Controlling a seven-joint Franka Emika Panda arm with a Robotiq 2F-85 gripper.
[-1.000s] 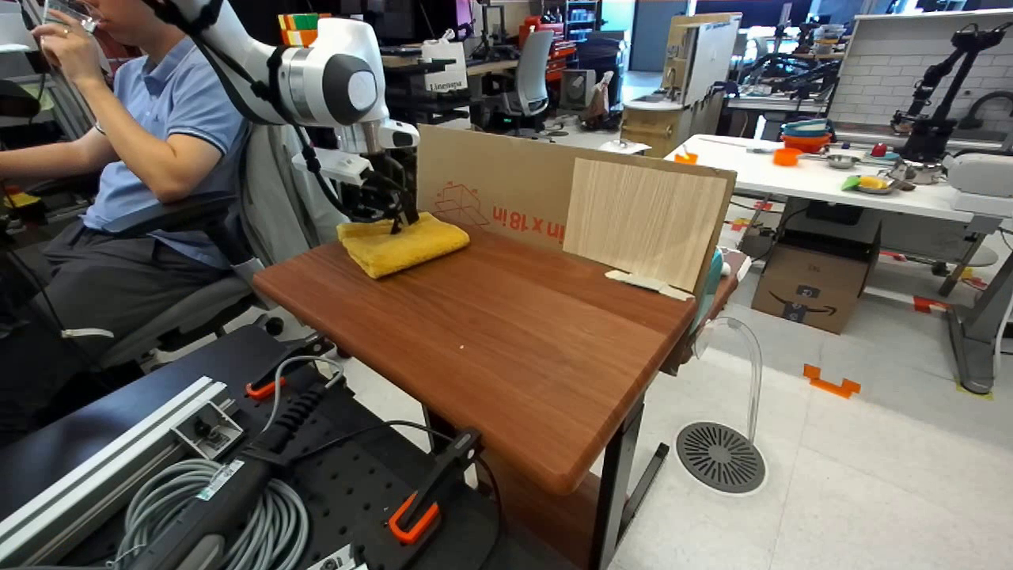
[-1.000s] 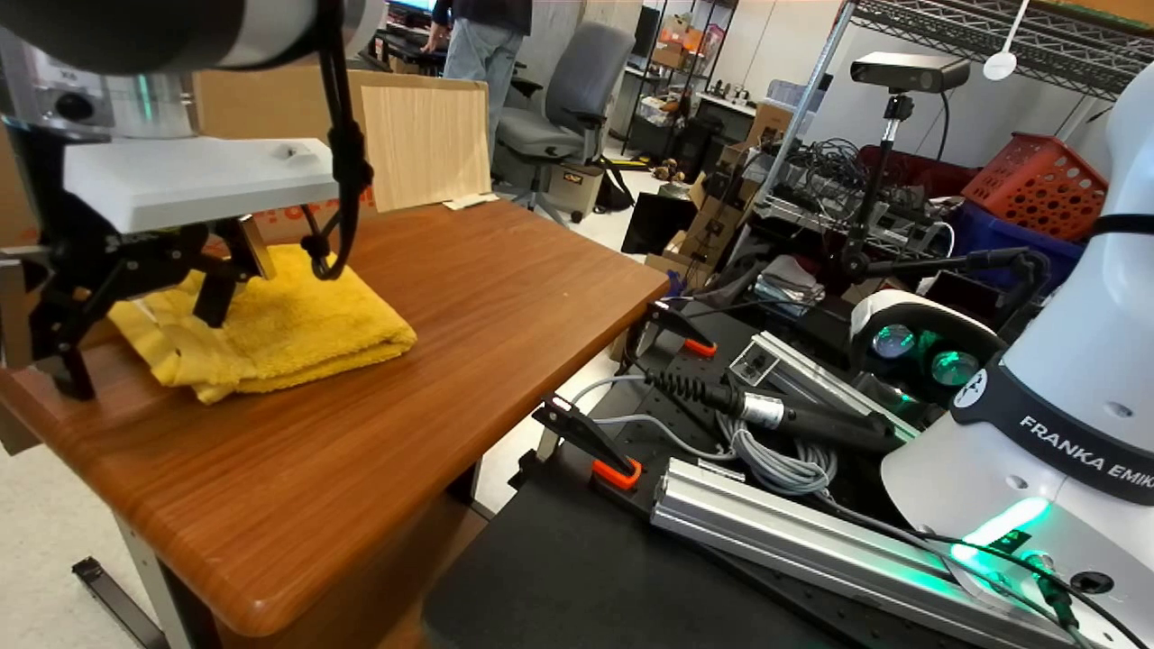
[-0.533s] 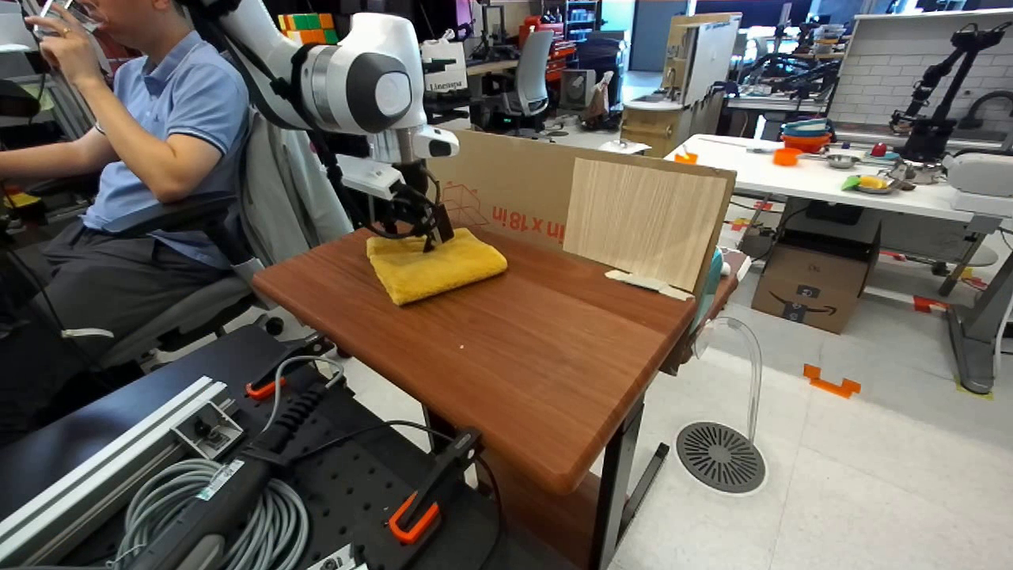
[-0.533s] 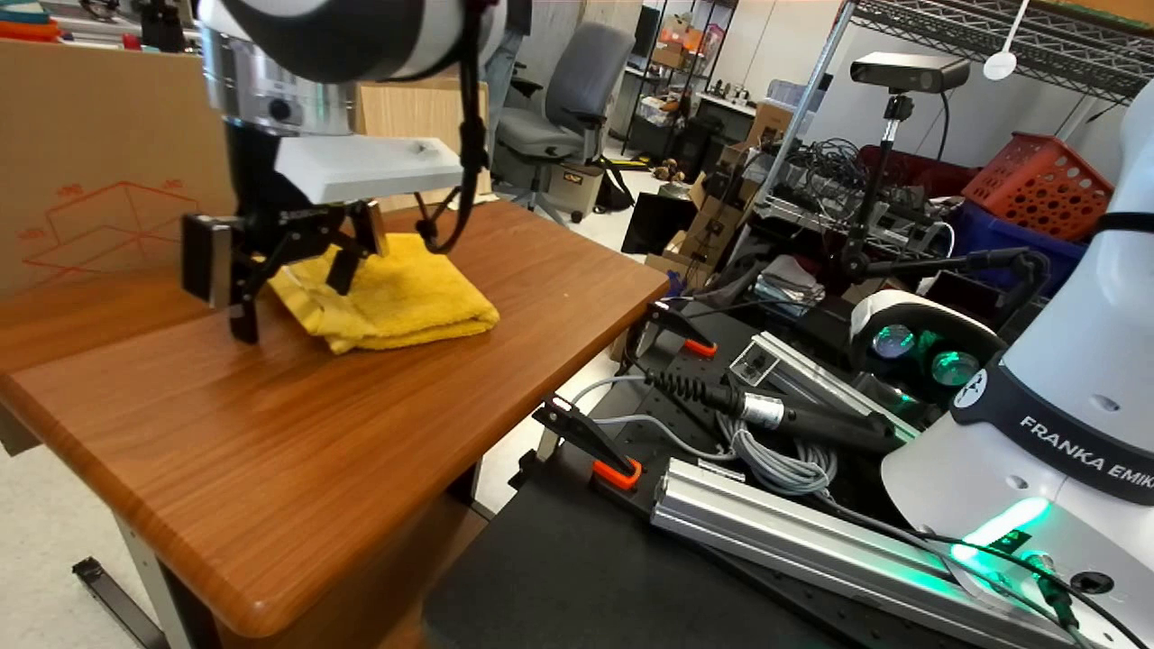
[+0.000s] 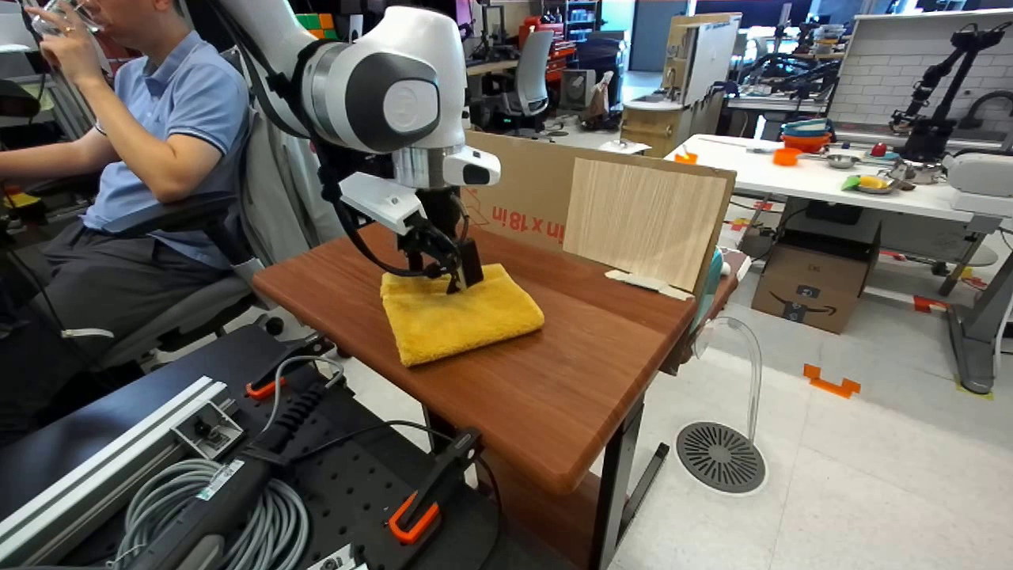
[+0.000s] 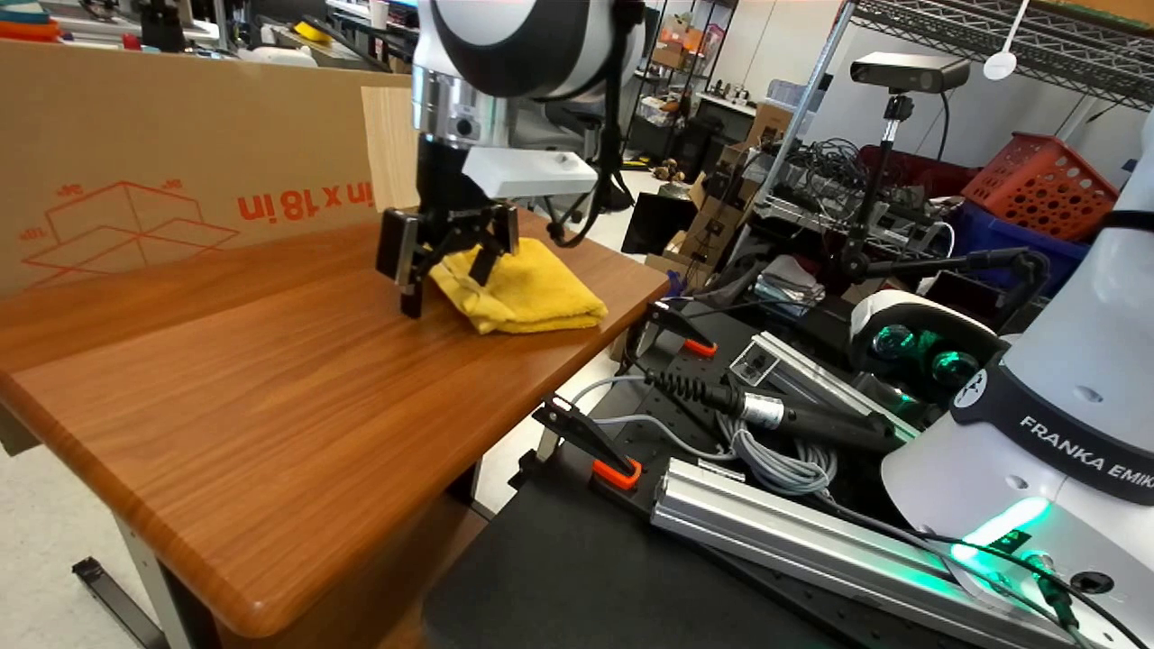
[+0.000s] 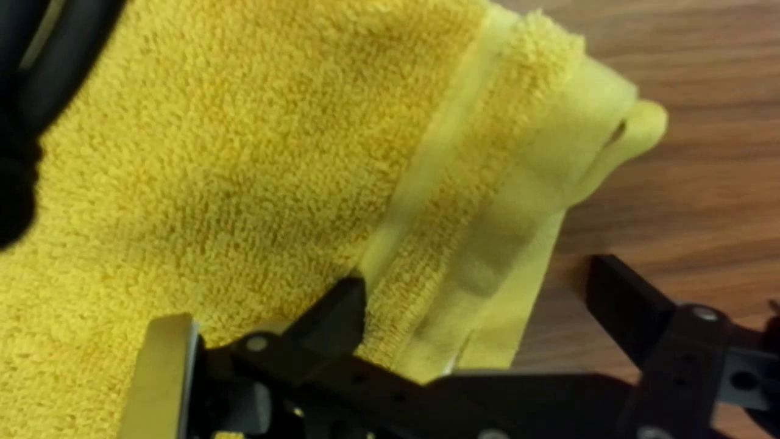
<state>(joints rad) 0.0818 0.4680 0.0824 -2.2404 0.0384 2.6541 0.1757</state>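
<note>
Wrist view: a folded yellow terry towel point(image 7: 256, 122) fills most of the sight, its hem point(image 7: 518, 201) turned toward bare wood.
Towel's place: flat on the brown wood-grain table point(image 5: 506, 404), close to the edge facing the robot's base point(image 6: 983, 478); the table bears its weight.
Gripper point(image 7: 478, 286): fingers point(image 7: 334, 317) spread, straddling the hem, which lies unpinched in the gap. One tip appears to press the terry pile, perhaps enough to steady it; the other stands over bare wood, and I can't tell whether it touches.
Cardboard panel point(image 6: 225, 108): upright behind the table, likely a screen from the room beyond.
Pale wood-grain sheet point(image 5: 645, 222): set against the cardboard, a tape-like strip point(image 5: 649, 283) along its foot, presumably holding it.
Orange-padded clamps point(image 5: 438, 484): on the edge of the black perforated board point(image 5: 348, 459), I'd guess to stop it shifting.
Red print point(image 6: 306, 200): upside down on the cardboard, "in x 18 in" beside an outline drawing of a box point(image 6: 135, 233); the smaller figures escape me.
Black band point(image 6: 1082, 446): around the base, reading "FRANKA EMIK" where the view cuts it.
Shipping box point(image 5: 811, 273): under the far white table point(image 5: 768, 166), marked with Amazon's curved arrow.
White label point(image 6: 764, 410): on a black cabled handle point(image 6: 829, 428), too small to read.
</note>
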